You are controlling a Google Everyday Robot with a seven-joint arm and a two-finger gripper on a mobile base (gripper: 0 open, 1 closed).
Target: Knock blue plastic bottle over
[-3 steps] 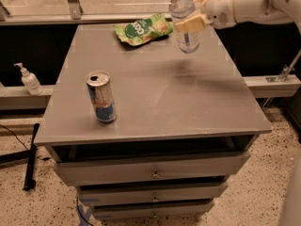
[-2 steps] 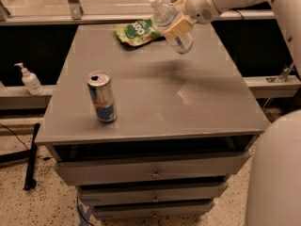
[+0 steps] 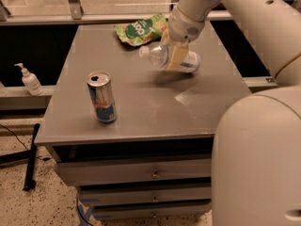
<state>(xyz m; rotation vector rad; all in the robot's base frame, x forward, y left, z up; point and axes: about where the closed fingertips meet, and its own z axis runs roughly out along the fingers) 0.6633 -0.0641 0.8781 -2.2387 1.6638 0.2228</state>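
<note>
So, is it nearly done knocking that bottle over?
Nearly. Done: the clear bluish plastic bottle with a white cap is tipped almost flat, cap pointing left. In hand: the gripper sits against its middle. Left: I cannot tell whether it rests on the grey table yet, and the gripper would need to pull away.

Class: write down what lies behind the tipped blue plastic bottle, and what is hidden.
Behind the blue plastic bottle lies a green snack bag on the grey cabinet top. The gripper, at the bottle's middle, and its arm cover the bag's right end.
</note>
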